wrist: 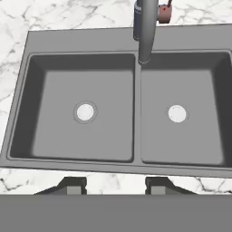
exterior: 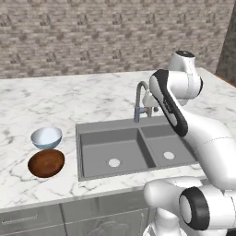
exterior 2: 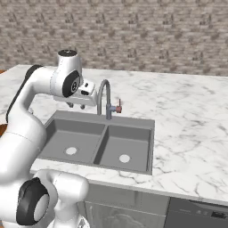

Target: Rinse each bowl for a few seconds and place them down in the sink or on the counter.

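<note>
Bowls appear in the left base view: pale bowl [exterior: 46,138] and brown bowl [exterior: 46,163] touching, brown one nearer the front edge, both on the bench [exterior: 55,99] left of the sink [exterior: 87,134]. Right base view has the tap [exterior 2: 105,99] at the back rim, with the tool [exterior 2: 76,106] just to its left above the basin's rear edge. Hand view looks straight down on both basins, round drains pale; tool's fingers [wrist: 73,185] spread apart, holding nothing. Pale bowl glossy blue-white; brown one wood-like.
</note>
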Controlling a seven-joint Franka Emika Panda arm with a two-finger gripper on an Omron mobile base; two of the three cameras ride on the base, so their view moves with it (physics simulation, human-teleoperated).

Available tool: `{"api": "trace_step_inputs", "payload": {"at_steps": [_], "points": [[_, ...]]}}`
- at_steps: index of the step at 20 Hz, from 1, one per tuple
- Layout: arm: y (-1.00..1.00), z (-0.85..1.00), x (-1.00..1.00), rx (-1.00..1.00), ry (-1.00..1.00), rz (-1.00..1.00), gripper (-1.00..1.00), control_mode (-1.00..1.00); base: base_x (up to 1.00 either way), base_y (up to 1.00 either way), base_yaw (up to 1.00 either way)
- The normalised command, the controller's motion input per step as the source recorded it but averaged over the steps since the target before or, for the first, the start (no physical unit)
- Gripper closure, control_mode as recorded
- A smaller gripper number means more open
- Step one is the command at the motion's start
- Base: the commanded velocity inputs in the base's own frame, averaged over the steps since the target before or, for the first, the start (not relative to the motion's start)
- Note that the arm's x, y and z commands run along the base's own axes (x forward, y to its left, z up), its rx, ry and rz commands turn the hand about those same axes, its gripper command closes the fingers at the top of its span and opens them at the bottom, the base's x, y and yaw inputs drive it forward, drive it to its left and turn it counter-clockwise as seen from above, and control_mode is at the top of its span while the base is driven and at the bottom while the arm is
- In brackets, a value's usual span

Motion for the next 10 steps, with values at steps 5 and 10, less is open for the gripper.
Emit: {"api": "trace_step_inputs", "payload": {"at_steps": [5, 10], "points": [[0.0, 0.0, -0.21, 0.0, -0.09, 0.0, -1.0, -1.0, 0.0, 0.0, 0.0], [0.0, 0.16, -0.3, -0.03, -0.22, 0.0, -1.0, -1.0, 0.0, 0.0, 0.0]]}}
